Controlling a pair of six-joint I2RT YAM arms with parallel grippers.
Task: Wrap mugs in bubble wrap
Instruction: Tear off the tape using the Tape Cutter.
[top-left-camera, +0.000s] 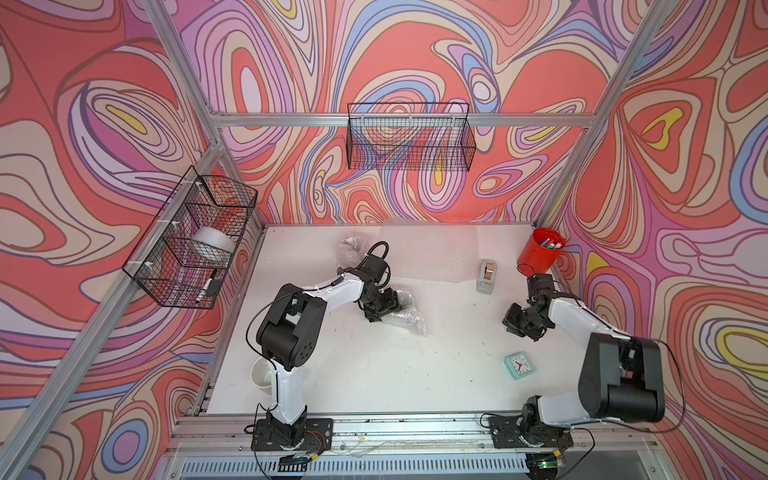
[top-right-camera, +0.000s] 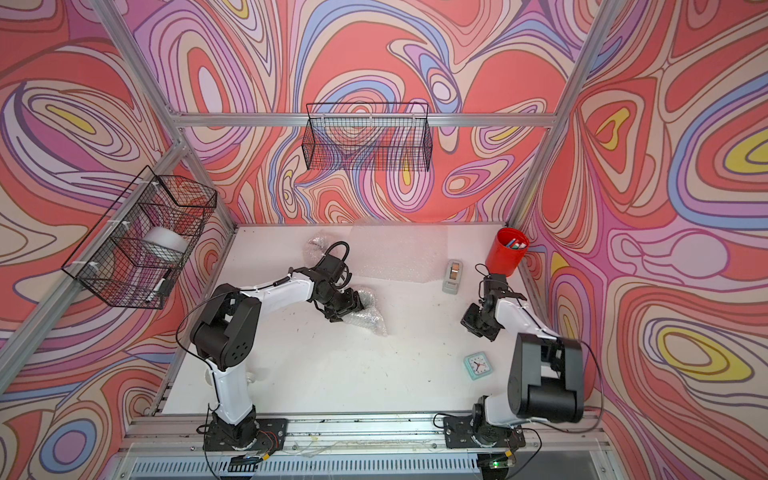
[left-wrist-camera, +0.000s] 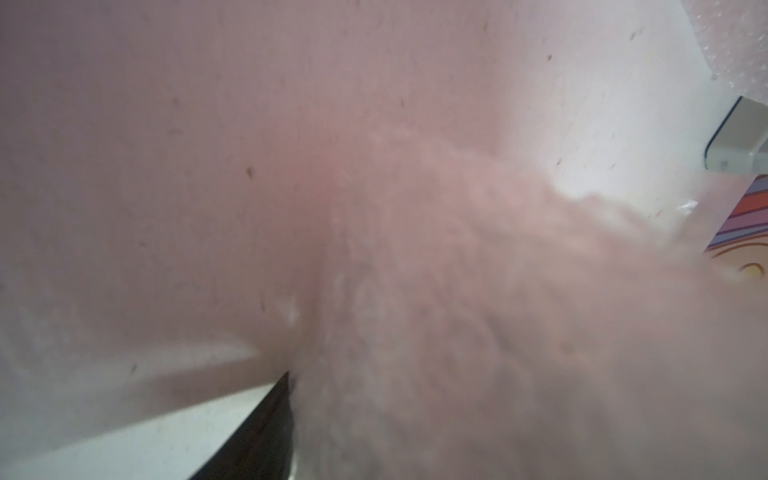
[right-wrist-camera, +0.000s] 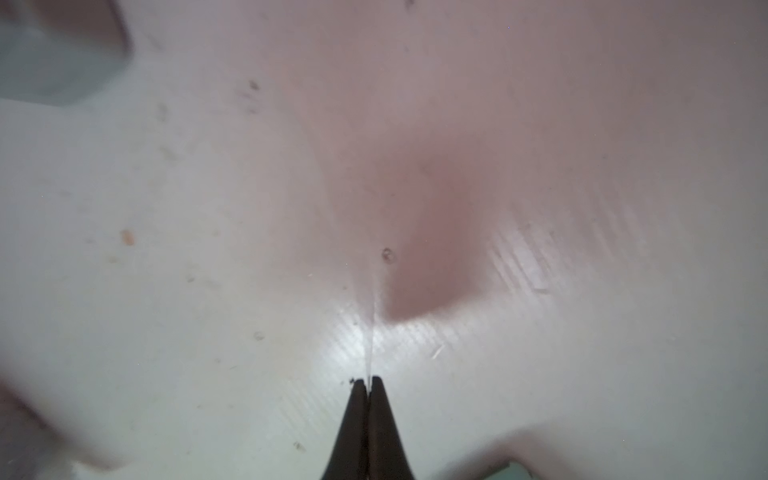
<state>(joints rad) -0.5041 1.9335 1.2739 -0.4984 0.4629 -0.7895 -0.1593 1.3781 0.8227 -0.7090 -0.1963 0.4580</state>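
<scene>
A crumpled bundle of bubble wrap (top-left-camera: 409, 309) (top-right-camera: 370, 311) lies mid-table, and what it holds is hidden. My left gripper (top-left-camera: 380, 311) (top-right-camera: 345, 308) is part open around its left end. In the left wrist view the bundle (left-wrist-camera: 478, 311) fills the space beside one dark finger (left-wrist-camera: 266, 428). A second wrapped bundle (top-left-camera: 351, 243) sits at the back. A flat bubble wrap sheet (top-left-camera: 432, 253) lies at the back centre. A white mug (top-left-camera: 262, 372) stands behind my left arm. My right gripper (top-left-camera: 517, 328) (right-wrist-camera: 368, 380) is shut, with a thin pale strand at its tips.
A tape dispenser (top-left-camera: 487, 276) stands right of the sheet, with a red pen cup (top-left-camera: 540, 249) in the back right corner. A small teal clock (top-left-camera: 518, 365) lies near my right arm. Wire baskets hang on the left wall (top-left-camera: 195, 241) and back wall (top-left-camera: 409, 139).
</scene>
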